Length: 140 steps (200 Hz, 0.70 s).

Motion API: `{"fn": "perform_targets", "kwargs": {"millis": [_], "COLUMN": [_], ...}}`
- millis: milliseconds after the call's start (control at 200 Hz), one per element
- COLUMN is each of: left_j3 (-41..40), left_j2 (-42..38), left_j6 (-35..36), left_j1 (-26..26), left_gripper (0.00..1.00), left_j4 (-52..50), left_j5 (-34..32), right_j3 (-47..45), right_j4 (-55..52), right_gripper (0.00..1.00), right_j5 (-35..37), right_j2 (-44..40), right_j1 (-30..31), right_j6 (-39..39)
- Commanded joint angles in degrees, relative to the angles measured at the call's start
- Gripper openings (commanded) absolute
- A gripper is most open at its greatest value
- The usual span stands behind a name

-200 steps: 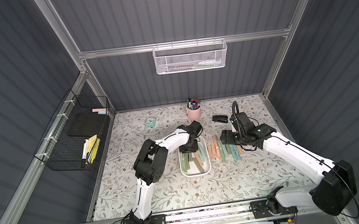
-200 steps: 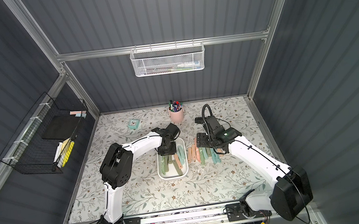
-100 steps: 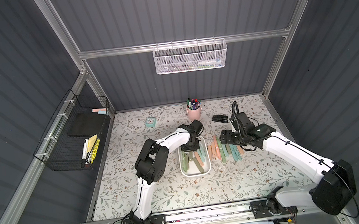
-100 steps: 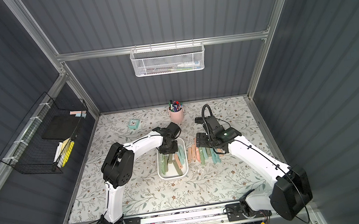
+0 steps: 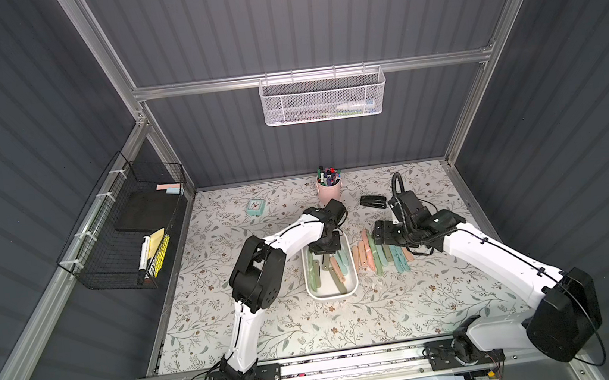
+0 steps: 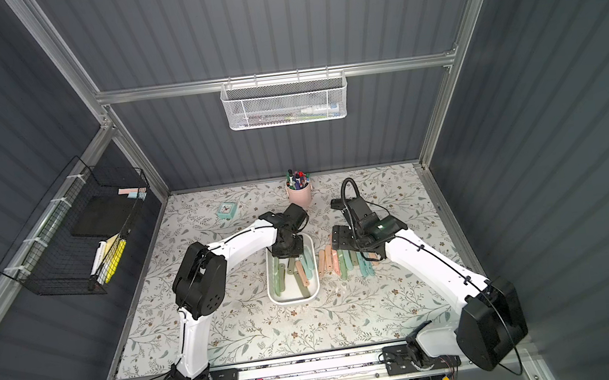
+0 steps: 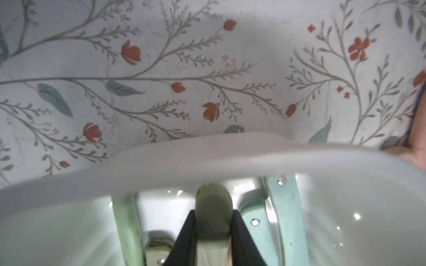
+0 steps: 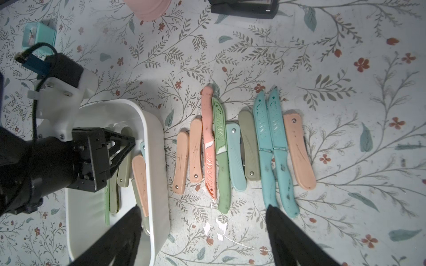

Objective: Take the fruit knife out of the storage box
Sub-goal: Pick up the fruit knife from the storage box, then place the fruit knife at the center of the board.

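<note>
One olive knife (image 7: 213,200) is being gripped by the left end effector (image 7: 213,215), whose black fingers (image 7: 187,232) are pressing together on its rounded end. That end effector is reaching down inside the box (image 7: 207,159), at the end nearer the desk's back edge (the knife's end is sitting just below the rim in the left wrist view). Whether the knife is resting on the box floor or hanging clear of it I cannot tell.

In both top views the box (image 5: 332,295) (image 6: 294,300) is sitting in the middle of the desk (image 5: 272,335), its long sides running front to back. Several other knives (image 5: 338,280) are lying in it alongside the olive one, in pale green, teal and peach.

The right end effector (image 8: 202,208) is hovering above a row (image 8: 230,147) of knives lying side by side on the desk, just beside the box toward the right edge. Its fingers are standing wide apart, with nothing held between them. A pink cup (image 5: 330,195) of pens is standing near the back edge.
</note>
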Motion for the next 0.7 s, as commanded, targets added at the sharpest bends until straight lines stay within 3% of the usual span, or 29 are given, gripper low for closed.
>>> {"fn": "perform_targets", "kwargs": {"millis": [0,370,695], "left_j3": [2.55,2.39,-13.84], "left_j2": [-3.44,-14.87,-26.68], "left_j6": [2.06,4.47,6.51], "left_j1": [-0.24,2.49,15.65], "left_gripper": [0.24,0.25,0.27], "left_j4": [-4.87,-11.53,-5.91], "left_j5": [-1.76,-2.13,1.83], "right_j3": [0.34,0.35,0.69], "right_j4": [-0.01,0.52,1.49], "right_gripper": [0.87,0.88,0.89], "right_j5": [-0.11,-1.23,-3.12], "right_j2": [0.4,1.17,2.64], "right_j1": [-0.13,-0.15,-0.15], "right_j6": [1.03,0.63,0.35]}}
